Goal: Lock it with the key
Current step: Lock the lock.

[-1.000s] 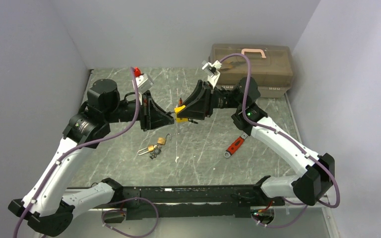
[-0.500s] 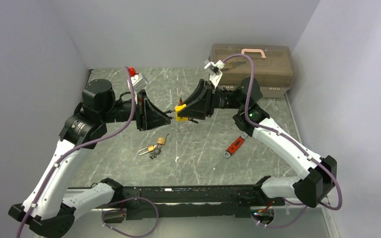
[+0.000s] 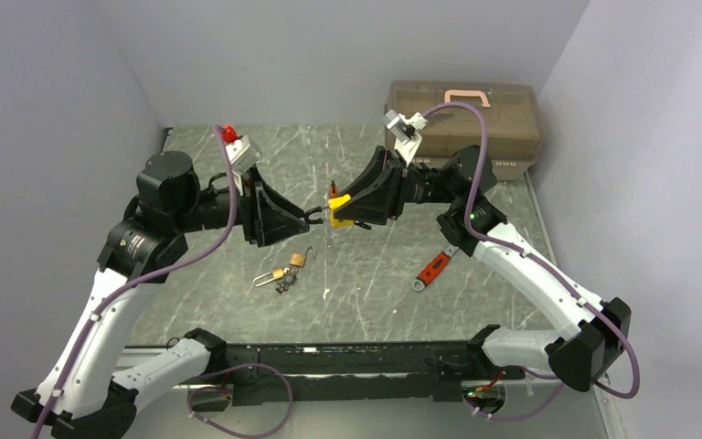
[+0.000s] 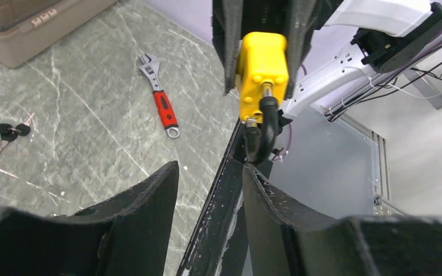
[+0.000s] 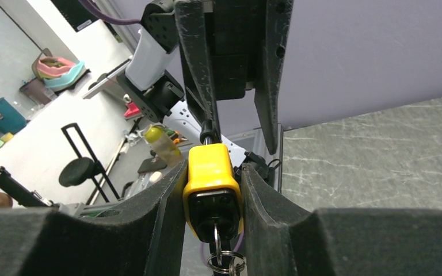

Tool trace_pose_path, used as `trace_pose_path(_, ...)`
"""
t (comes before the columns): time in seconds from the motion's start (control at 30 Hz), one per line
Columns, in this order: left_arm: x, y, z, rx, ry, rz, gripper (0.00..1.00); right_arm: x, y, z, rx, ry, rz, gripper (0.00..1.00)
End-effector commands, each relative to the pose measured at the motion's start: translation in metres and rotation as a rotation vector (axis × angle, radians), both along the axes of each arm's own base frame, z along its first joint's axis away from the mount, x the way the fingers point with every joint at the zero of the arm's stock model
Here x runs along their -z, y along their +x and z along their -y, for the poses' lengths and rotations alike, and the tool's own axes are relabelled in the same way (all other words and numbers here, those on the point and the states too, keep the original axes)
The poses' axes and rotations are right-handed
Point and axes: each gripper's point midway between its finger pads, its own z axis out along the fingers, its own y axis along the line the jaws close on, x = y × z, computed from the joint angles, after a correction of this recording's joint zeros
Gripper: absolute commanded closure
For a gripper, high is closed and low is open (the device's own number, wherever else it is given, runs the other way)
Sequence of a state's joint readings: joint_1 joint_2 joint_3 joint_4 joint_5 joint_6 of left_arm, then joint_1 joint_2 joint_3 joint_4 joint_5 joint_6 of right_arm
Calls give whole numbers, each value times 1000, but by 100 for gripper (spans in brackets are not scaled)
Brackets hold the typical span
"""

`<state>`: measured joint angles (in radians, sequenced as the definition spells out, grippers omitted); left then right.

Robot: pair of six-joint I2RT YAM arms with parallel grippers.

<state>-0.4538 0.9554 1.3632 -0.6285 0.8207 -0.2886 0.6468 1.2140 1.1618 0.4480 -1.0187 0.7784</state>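
My right gripper (image 5: 213,167) is shut on a yellow padlock (image 5: 211,172), holding its body above the table's middle. A key (image 5: 214,238) on a ring sticks out of the lock's underside, towards my right wrist. The padlock's black shackle (image 4: 262,129) points at my left gripper (image 4: 210,167), which is open with nothing between its fingers. Its right fingertip stands just short of the shackle. In the top view the padlock (image 3: 335,213) hangs between the left gripper (image 3: 309,217) and the right gripper (image 3: 340,216), which face each other tip to tip.
A small brass padlock with keys (image 3: 283,270) lies on the marble tabletop below the grippers. A red-handled wrench (image 3: 431,268) lies to the right, and a brown toolbox (image 3: 464,114) stands at the back right. Loose keys (image 4: 8,129) lie further off.
My left gripper has opened and drawn back to the left, away from the shackle. The right gripper keeps its hold on the yellow padlock and has shifted slightly.
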Motion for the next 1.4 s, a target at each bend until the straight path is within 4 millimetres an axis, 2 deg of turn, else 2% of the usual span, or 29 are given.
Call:
trace_pose_path(0.0,-24,-12,-3,35,-43,130,49,-24,-5,6,24,63,85,100)
trace_pose_path(0.13,-19,-4,-9,-16,5,134,50,-25,-1,5,40,65,78,100)
trace_pose_path(0.27,-18,-5,-10,-23,4,148,50,-24,1,4,48,60,72,100)
trace_pose_path(0.5,-34,-13,-5,28,-57,191,49,-19,5,0,36,52,53,100)
trace_pose_path(0.63,-37,-10,-3,38,-64,191,51,-19,6,-1,39,51,51,100)
trace_pose_path(0.83,-33,-3,1,42,-60,170,62,-18,7,-2,35,49,50,100)
trace_pose_path(0.97,-32,0,4,45,-65,161,76,-16,7,-3,36,43,51,100)
trace_pose_path(1.13,-28,3,8,63,-70,135,100,-13,10,-4,45,38,47,100)
trace_pose_path(1.37,-23,5,13,76,-82,107,100,-10,9,-15,60,18,61,100)
